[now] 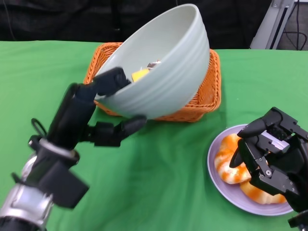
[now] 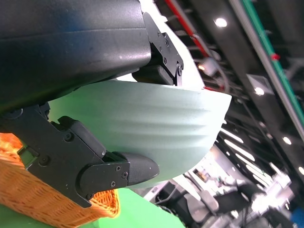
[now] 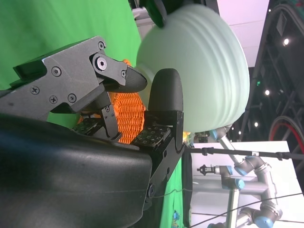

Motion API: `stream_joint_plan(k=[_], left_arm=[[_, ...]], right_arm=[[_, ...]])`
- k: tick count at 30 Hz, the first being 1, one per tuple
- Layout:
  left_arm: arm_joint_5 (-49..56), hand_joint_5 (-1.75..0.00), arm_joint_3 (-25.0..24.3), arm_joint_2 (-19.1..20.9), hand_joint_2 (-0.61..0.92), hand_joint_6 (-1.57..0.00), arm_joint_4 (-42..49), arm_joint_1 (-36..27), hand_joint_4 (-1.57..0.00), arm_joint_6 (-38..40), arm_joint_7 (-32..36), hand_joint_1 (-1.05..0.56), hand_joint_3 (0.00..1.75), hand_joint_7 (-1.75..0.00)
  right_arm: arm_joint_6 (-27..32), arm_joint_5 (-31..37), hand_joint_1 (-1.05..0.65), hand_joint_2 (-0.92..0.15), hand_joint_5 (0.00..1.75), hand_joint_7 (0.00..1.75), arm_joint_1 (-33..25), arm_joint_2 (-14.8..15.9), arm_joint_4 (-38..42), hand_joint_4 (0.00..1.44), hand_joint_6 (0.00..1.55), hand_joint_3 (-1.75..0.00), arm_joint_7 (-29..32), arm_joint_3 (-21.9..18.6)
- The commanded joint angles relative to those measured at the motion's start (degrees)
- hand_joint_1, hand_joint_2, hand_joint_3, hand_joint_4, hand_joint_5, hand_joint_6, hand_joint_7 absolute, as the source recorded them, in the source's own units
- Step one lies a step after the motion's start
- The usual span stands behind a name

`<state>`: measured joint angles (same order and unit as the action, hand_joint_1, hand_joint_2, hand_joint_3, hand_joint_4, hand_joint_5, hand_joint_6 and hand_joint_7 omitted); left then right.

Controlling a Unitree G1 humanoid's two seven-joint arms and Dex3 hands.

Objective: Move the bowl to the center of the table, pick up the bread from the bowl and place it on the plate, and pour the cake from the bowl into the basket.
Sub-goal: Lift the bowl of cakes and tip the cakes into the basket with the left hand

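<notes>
1. The pale green bowl [image 1: 163, 62] is lifted and tilted strongly over the orange wicker basket [image 1: 207, 96]. Its open mouth turns to the robot's left.
2. Inside the bowl, at the rim near the fingers, a yellow piece shows; I judge it is the cake [image 1: 140, 74], not yet fallen out.
3. The left hand [image 1: 103, 108] holds the bowl, with fingers over the near rim and others under the ribbed outer wall.
4. For the pour, the bowl mouth must stay above the basket, which lies directly below and behind it.
5. The bread [image 1: 231, 161] lies on the lilac plate [image 1: 214, 166], on the green surface [image 1: 159, 183].
6. The right hand [image 1: 272, 151] hovers over the plate with fingers curled; whether it touches the bread I cannot tell.
7. No readable writing or brand is visible.
</notes>
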<state>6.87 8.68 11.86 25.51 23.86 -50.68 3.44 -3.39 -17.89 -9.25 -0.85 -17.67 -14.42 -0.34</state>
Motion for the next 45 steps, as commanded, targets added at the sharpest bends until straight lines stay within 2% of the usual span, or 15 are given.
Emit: stream_joint_plan(k=[1,8,13,15,21,31,36,40,45], left_arm=[[-3.71,-1.75,-1.93,-2.4,0.7,-0.71,1.55,5.39,-0.88,3.4,-1.99,-0.31,0.86,-1.56],[-8.62,-1.75,-5.36,-7.28,0.72,-0.74,6.24,13.82,-0.83,12.85,-5.43,-0.33,0.78,-1.43],[-10.17,-1.75,-7.69,-9.69,0.71,-0.72,9.96,18.47,-0.83,17.12,-6.4,-0.32,0.81,-1.5],[-10.03,-1.75,-8.46,-10.48,0.67,-0.71,11.68,20.22,-0.83,18.09,-6.15,-0.31,0.88,-1.54],[-11.05,-1.75,-10.72,-13.33,0.62,-0.73,17.0,24.37,-0.85,20.6,-6.3,-0.33,0.93,-1.57],[-20.1,-1.75,-15.59,-18.41,0.58,-0.67,19.57,27.52,-0.8,30.1,-11.87,-0.33,0.99,-1.6],[-23.3,-1.75,-17.56,-20.34,0.6,-0.73,19.34,28.11,-0.86,35.58,-13.14,-0.28,1.0,-1.64],[-26.64,-1.75,-19.83,-22.5,0.47,-0.8,19.17,28.63,-0.92,41.06,-12.46,-0.21,1.22,-1.59],[-29.64,-1.75,-22.02,-25.19,0.49,-0.76,18.86,28.67,-0.88,45.46,-10.48,-0.12,1.27,-1.63]], right_arm=[[-0.71,-0.2,-0.14,-0.66,1.62,1.27,-0.08,-0.03,0.47,0.72,0.67,-0.84,0.06,-0.03],[-1.9,-0.99,-0.14,-0.62,1.64,1.31,-0.38,-0.14,1.38,0.71,0.65,-0.92,-1.54,0.69],[-2.07,-1.05,-0.15,-0.61,1.65,1.32,-0.44,-0.22,1.65,0.7,0.64,-0.92,-1.83,1.0],[-1.5,-1.15,-0.14,-0.61,1.65,1.33,-0.51,-0.31,1.38,0.7,0.64,-0.93,-1.62,1.11],[-0.54,-1.39,-0.12,-0.63,1.66,1.32,-0.69,-0.35,1.1,0.68,0.64,-0.91,-1.58,1.3],[-1.36,-0.49,-0.12,-0.62,1.66,1.32,-0.58,-0.39,2.0,0.68,0.64,-0.91,-1.6,1.36],[-2.16,-0.18,-0.11,-0.64,1.67,1.33,-0.4,-0.38,2.6,0.67,0.64,-0.91,-1.83,1.3],[-2.43,-0.34,-0.11,-0.64,1.67,1.33,-0.57,-0.34,2.84,0.68,0.63,-0.92,-1.97,1.2],[-2.34,-0.63,-0.1,-0.62,1.68,1.35,-0.76,-0.26,2.64,0.68,0.63,-0.96,-2.09,1.18]])
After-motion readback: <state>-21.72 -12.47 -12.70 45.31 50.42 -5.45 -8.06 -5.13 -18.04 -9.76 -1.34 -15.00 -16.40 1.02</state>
